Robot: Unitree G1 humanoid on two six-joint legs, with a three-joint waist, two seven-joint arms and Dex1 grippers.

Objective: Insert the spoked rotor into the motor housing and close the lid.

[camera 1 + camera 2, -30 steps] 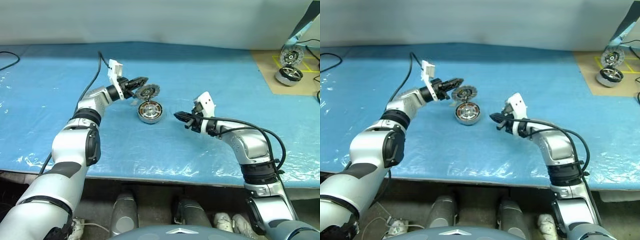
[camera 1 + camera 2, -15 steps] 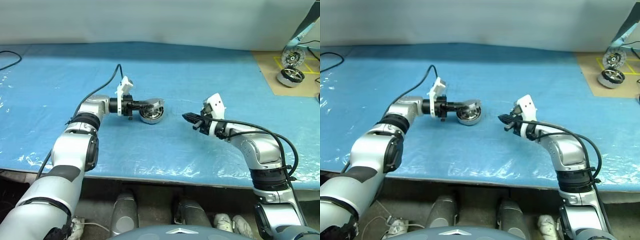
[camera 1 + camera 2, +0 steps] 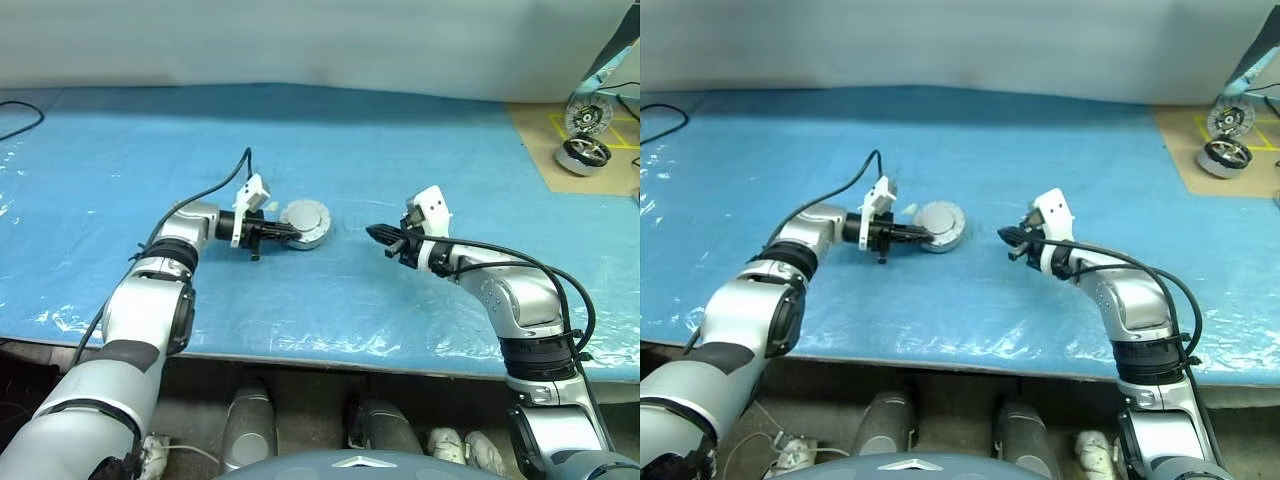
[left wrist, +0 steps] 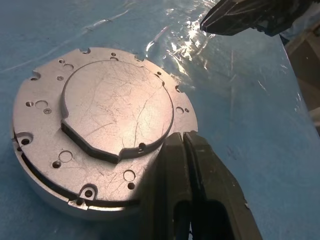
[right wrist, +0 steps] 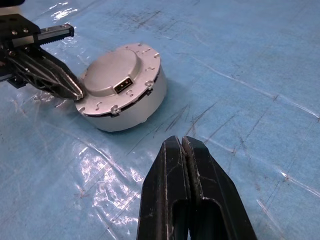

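The motor housing (image 5: 135,111) sits on the blue sheet mid-table, with the lid (image 4: 115,112) lying flat on top, its plain grey face up. The spoked rotor is hidden from view. My left gripper (image 4: 183,137) is shut with nothing in it. It lies nearly level from the left, its tips resting against the lid's near edge (image 3: 290,229). My right gripper (image 3: 376,233) is also shut and empty. It hovers a short way to the right of the housing, pointing at it, apart from it (image 5: 180,142).
The table is covered by a blue plastic sheet (image 3: 330,300) with a front edge close to me. At the far right, a brown board (image 3: 560,140) carries another round metal motor part (image 3: 582,152) and a wheel-like piece (image 3: 583,115). A black cable (image 3: 15,120) lies at far left.
My left gripper swung down and back toward me. The lid, which stood open above the housing, now lies flat on it. The right gripper has hardly moved.
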